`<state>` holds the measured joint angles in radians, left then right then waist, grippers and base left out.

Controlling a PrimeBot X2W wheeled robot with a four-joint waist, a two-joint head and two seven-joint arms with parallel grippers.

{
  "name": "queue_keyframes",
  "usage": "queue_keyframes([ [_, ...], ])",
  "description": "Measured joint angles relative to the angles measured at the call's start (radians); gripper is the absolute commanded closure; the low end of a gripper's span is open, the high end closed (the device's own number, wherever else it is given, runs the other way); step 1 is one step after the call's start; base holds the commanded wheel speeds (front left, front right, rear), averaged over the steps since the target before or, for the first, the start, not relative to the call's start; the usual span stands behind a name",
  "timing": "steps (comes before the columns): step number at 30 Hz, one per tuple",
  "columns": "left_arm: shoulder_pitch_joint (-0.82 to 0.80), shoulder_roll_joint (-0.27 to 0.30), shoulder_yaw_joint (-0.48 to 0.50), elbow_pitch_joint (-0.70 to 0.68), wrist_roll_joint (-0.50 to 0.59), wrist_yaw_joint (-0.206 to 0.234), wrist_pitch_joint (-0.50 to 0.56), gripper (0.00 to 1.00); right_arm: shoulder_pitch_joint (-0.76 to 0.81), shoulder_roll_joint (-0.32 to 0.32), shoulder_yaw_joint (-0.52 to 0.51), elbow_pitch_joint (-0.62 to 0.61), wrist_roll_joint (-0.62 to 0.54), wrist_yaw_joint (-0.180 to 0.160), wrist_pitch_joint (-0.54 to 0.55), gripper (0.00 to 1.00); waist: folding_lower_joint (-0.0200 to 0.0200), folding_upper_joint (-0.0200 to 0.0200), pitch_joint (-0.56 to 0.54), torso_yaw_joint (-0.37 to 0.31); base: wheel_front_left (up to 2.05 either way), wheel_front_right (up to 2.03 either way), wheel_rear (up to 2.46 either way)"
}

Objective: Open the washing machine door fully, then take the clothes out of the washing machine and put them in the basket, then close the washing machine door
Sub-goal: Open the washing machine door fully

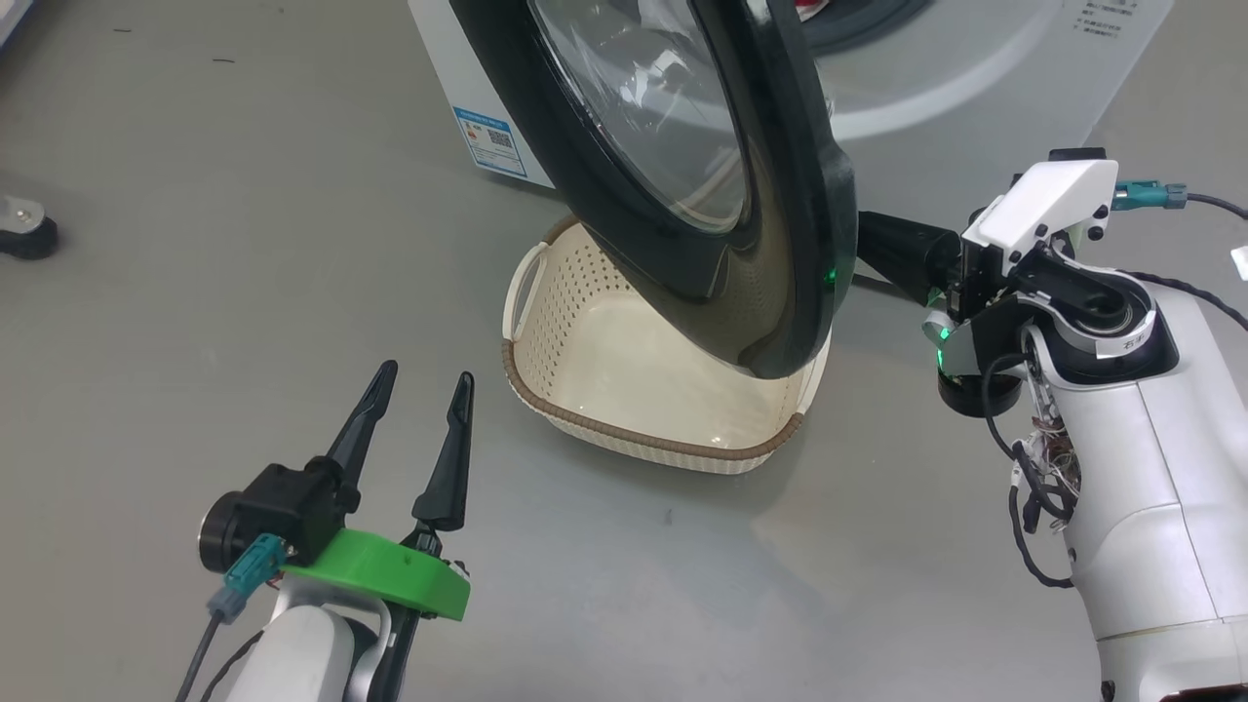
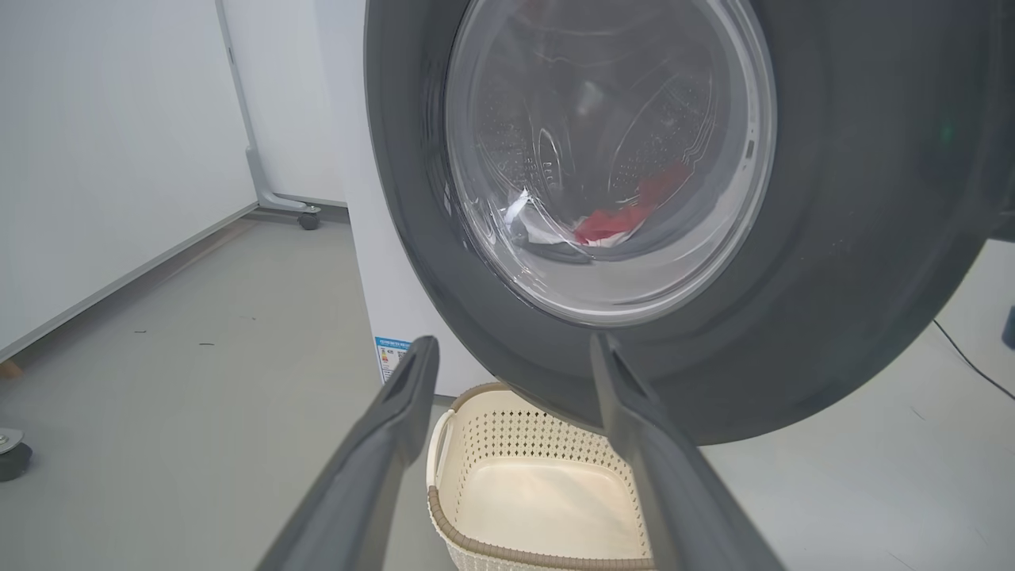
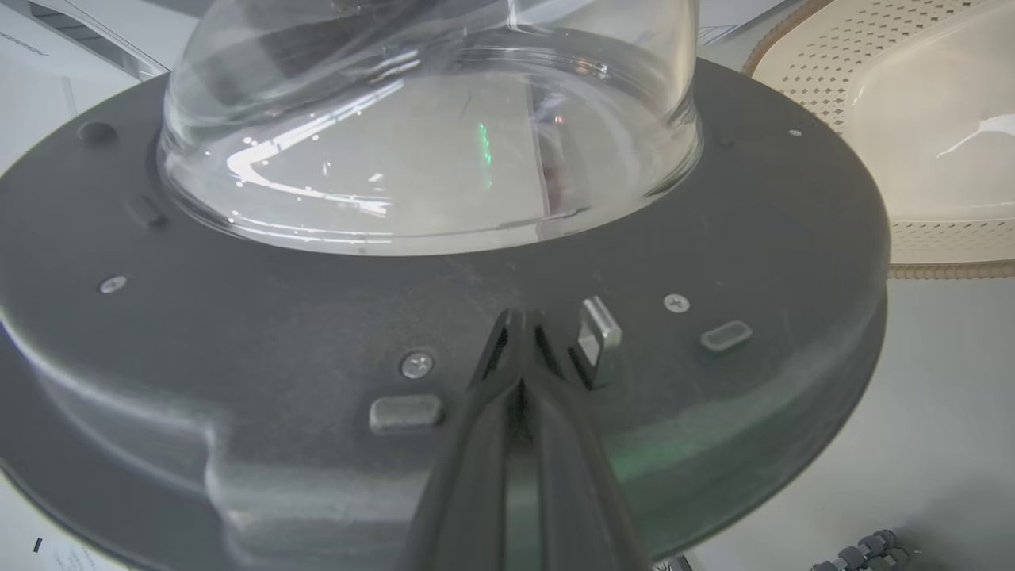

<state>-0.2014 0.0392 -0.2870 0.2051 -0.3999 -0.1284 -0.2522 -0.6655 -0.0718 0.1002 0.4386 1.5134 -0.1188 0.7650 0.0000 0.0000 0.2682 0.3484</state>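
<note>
The left gripper is hovering well to the left of the big round washing machine door, a wide glossy black rim around a bulging clear glass bowl. Its two long dark fingers are standing wide apart and gripping nothing.

The small cream perforated plastic basket, with its brown woven-look rim, is sitting on the grey floor directly beneath the door's lower edge.

The door is standing partly swung out from the large white front-loading washing machine and is overhanging the basket. The red clothes, with some white fabric beside them, are lying in the drum behind the door and are showing through its glass in the left wrist view.

The right gripper is reaching in at the door's right side. Its fingers are pressing together with nothing between them. The tips are lying against the door's grey inner face, just beside a small metal latch tab.
</note>
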Motion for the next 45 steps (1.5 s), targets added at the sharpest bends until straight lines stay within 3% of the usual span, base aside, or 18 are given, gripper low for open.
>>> queue_keyframes([
  [11,0.017,0.000,0.004,-0.002,0.005,0.000,0.000,0.00,0.022,-0.001,0.065,-0.002,0.065,-0.007,0.014,1.00,0.0000,-0.0001,-0.014,0.018,0.00,0.00,0.00],
  [26,0.021,-0.001,-0.006,-0.004,0.005,0.000,0.000,0.00,0.031,0.000,0.283,-0.030,0.247,-0.008,0.011,1.00,0.0000,0.0000,-0.013,0.051,0.00,0.00,0.00],
  [45,0.025,-0.001,-0.008,-0.006,0.005,0.000,0.000,0.00,0.028,-0.002,0.469,-0.074,0.360,-0.009,-0.079,1.00,0.0000,0.0000,-0.011,0.077,0.00,0.00,0.00],
])
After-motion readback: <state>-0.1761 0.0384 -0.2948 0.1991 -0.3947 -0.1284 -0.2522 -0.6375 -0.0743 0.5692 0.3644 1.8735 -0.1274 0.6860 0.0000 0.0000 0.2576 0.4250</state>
